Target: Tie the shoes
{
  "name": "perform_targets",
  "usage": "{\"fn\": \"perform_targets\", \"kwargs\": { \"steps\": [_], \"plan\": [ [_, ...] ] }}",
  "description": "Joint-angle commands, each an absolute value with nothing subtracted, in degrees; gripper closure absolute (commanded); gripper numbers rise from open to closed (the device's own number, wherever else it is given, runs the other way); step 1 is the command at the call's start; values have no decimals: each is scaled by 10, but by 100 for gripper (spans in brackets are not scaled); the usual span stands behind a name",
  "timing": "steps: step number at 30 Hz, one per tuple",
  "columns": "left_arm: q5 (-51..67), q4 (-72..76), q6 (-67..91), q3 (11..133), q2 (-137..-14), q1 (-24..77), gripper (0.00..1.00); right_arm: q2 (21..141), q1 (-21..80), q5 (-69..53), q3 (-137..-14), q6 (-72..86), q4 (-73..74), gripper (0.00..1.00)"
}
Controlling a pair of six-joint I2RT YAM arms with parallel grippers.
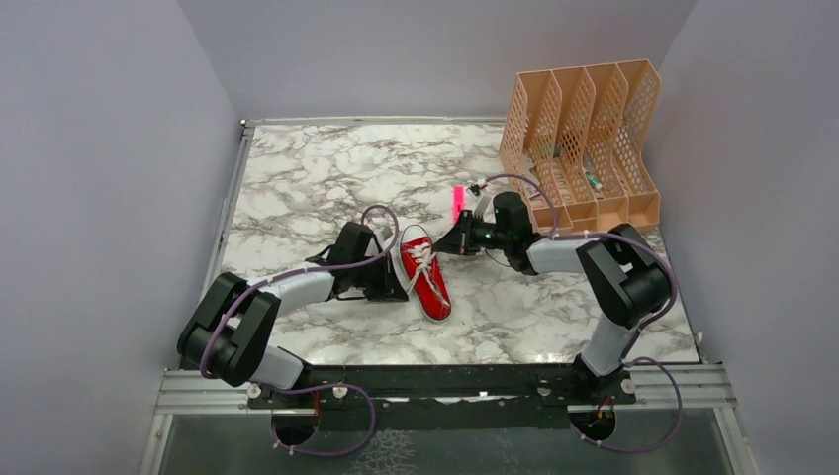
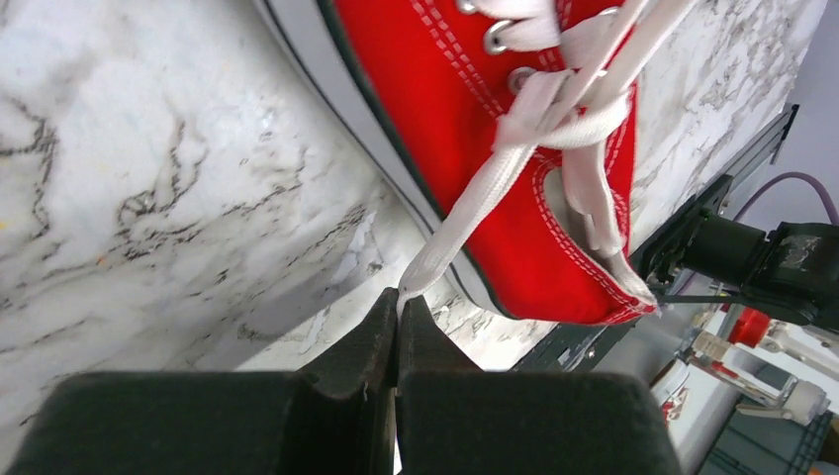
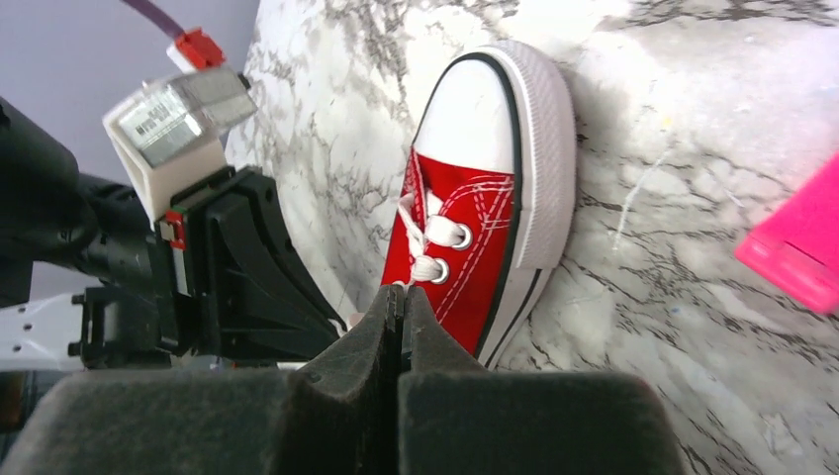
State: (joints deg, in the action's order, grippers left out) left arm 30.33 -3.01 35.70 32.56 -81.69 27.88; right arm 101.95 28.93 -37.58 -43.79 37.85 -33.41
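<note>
A small red canvas sneaker (image 1: 425, 272) with a white rubber toe cap and sole lies near the middle of the white-and-grey marbled table (image 1: 297, 178), toe pointing away from the arm bases, with one arm on either side of it. The left gripper (image 2: 399, 307) is clamped on the end of a white lace (image 2: 475, 198), which runs from its tips up to the crossed strands at the eyelets. The right gripper (image 3: 399, 302) has its jaws pressed together just beside the toe end. A strand leads from the upper eyelets toward its tips, but whether it is actually pinched cannot be made out. A slim pink marker (image 1: 458, 203) lies near the right arm, and a peach perforated plastic file rack (image 1: 584, 129) stands at the far right corner.

The laces look loosely crossed and no bow is formed, so the knot appears far from done. The risks ahead are plain. Only the very end of the lace is gripped, so a firm pull could slip it free. Nothing pins the light shoe down, so an uneven tug could drag or roll it. With both grippers this close over the sneaker, a crossing move could make them collide, and a wide swing by the right arm could knock the marker.
</note>
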Motion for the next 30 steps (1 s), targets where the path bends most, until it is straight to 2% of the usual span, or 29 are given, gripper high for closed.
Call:
{"fn": "perform_targets", "kwargs": {
  "steps": [1, 15, 24, 28, 30],
  "plan": [
    [305, -11, 391, 305, -796, 281, 100, 985, 289, -289, -423, 396, -303, 99],
    [242, -57, 399, 302, -797, 278, 100, 971, 266, -229, -405, 385, -286, 99],
    [240, -68, 391, 316, -814, 273, 100, 984, 261, -271, -409, 363, -290, 99],
    [195, -136, 376, 352, -828, 273, 100, 995, 261, -308, -440, 303, -255, 99],
    [166, -176, 369, 375, -835, 273, 88, 1001, 262, -324, -475, 258, -198, 92]
  ]
}}
